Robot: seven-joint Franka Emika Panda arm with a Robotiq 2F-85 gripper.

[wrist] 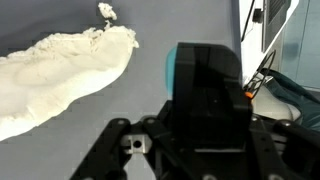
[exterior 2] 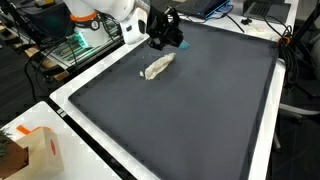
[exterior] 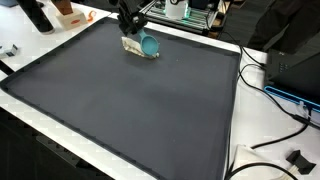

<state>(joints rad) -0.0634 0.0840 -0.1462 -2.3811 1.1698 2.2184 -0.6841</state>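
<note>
From where I am standing, I am counting one robot arm, and it is carrying one gripper (exterior 2: pixel 166 42). One dark mat (exterior: pixel 150 110) is covering the table. One crumpled white cloth (exterior 2: pixel 157 67) is lying on it, and one teal cup (exterior: pixel 149 45) is being held in the gripper. One tiny white scrap (wrist: pixel 105 11) is showing in the wrist view. One cardboard box (exterior 2: pixel 45 150) is sitting off the mat. At least two cables (exterior: pixel 268 80) are trailing past one edge, though I am not managing a surer count.
</note>
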